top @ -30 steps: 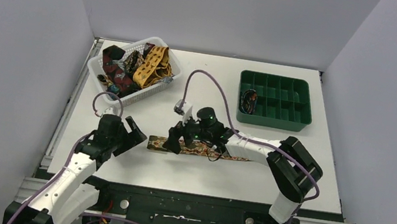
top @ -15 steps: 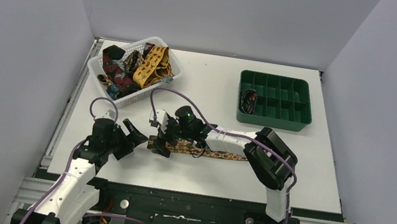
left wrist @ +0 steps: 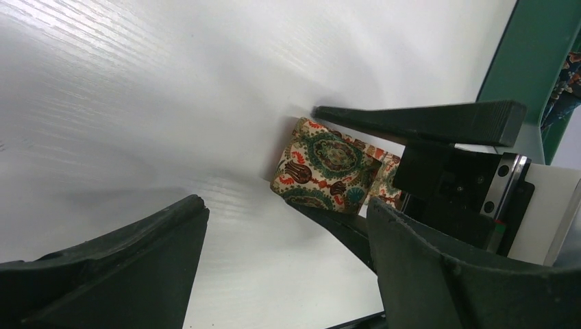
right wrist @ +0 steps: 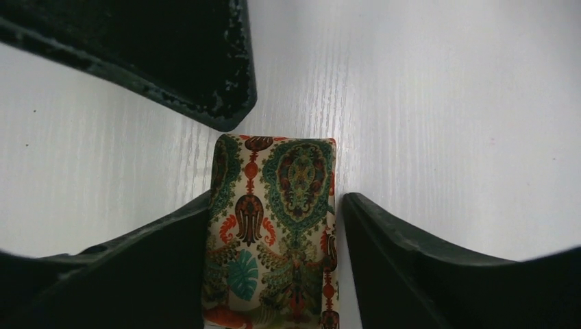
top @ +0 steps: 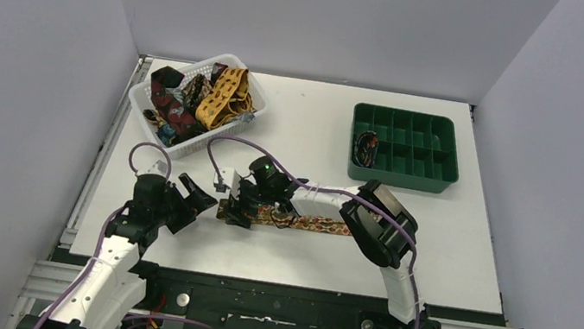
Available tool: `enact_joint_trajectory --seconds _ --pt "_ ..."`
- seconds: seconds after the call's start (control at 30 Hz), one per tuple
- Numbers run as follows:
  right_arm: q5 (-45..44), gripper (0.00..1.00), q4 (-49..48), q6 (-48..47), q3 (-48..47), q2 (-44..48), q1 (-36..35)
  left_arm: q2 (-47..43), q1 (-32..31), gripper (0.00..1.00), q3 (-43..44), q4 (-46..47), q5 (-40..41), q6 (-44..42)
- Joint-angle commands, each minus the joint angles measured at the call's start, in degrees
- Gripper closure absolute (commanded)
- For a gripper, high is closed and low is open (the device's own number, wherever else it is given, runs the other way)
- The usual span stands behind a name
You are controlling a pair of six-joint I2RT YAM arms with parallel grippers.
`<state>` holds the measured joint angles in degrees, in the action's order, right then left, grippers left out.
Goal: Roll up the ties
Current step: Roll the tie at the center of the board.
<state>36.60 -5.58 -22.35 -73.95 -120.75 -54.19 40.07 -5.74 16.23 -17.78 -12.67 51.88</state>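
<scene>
A brown-orange multicolour tie (top: 306, 222) lies flat across the table's front middle, its left end folded over. My right gripper (top: 235, 208) is open and low over that left end. In the right wrist view (right wrist: 274, 205) its fingers straddle the tie (right wrist: 274, 226); the left finger touches the edge and the right one stands a sliver off. My left gripper (top: 197, 200) is open and empty just left of the tie's end. The left wrist view (left wrist: 284, 219) shows the folded end (left wrist: 322, 168) ahead. Dark red and mustard yellow ties (top: 194, 97) fill the basket.
The white basket (top: 195, 143) stands at the back left. A green compartment tray (top: 400, 176) at the back right holds one small coiled tie (top: 365, 149). Purple cables loop above both wrists. The left gripper's finger (right wrist: 157, 55) shows close ahead in the right wrist view.
My right gripper has slid left along the tie to its left end, its arm folding in. My left gripper has shifted slightly and stays open beside the end.
</scene>
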Motion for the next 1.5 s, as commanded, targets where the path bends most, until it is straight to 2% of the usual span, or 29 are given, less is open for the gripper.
enact_joint_trajectory --seconds 0.0,0.2,0.47,0.5,0.57,0.73,0.8,0.97,1.1,1.13,1.2,1.23,1.27,1.37,1.47 --pt "1.56 0.43 0.95 -2.49 -0.24 -0.67 -0.39 -0.66 0.55 0.17 0.48 2.07 -0.12 -0.2" --pt "3.53 0.56 1.0 -2.45 3.93 1.17 -1.78 -0.32 0.56 0.17 -0.63 4.02 -1.85 -0.13" --pt "2.97 0.56 1.25 -2.77 8.71 4.54 -2.85 -0.24 0.55 0.17 -3.01 6.87 -4.54 1.41" --pt "2.89 0.53 2.15 -3.46 8.27 4.99 -2.88 -0.48 0.55 0.17 -3.11 7.06 -4.87 1.53" --pt "2.42 0.36 3.52 -4.02 7.23 6.17 -2.85 -0.96 0.55 0.17 -3.13 7.15 -5.16 1.48" --pt "1.49 0.18 1.16 -1.33 7.31 12.54 -2.85 -2.46 0.56 0.17 -3.12 6.93 -5.05 1.65" --pt "1.01 0.14 1.17 0.36 7.33 15.68 -2.92 -2.77 0.55 0.17 -3.09 6.74 -4.75 1.65" --pt "-5.59 0.11 1.08 4.25 10.89 24.51 -2.77 -3.29 0.55 0.15 -2.99 7.03 -4.03 1.31" --pt "-10.91 0.08 -9.08 17.32 21.7 37.05 0.63 -4.02 0.55 0.14 -2.33 5.62 -2.17 0.52" --pt "-11.6 0.03 -12.38 22.54 24.96 39.61 2.4 -4.53 0.6 0.14 -1.97 4.53 -0.93 0.39" --pt "-14.78 0.0 -18.5 35.16 30.92 42.94 6.03 -6.23 0.63 0.14 -1.45 3.2 1.06 0.41" --pt "-17.43 0.0 -19.5 42.17 32.98 43.68 7.71 -7.37 0.66 0.14 -1.46 3.1 1.62 0.42" --pt "-16.54 0.0 -20.18 47.46 34.17 43.63 9.32 -8.59 0.72 0.14 -1.58 3.21 1.9 0.42" --pt "-8.91 0.0 -20.07 58.82 34.38 40.34 13.55 -11.15 0.73 0.14 -2.32 3.97 1.37 0.96" --pt "-8.64 0.05 -19.41 67.16 33.21 35.97 13.69 -11.36 0.77 0.13 -3.46 4.4 -0.21 1.46"
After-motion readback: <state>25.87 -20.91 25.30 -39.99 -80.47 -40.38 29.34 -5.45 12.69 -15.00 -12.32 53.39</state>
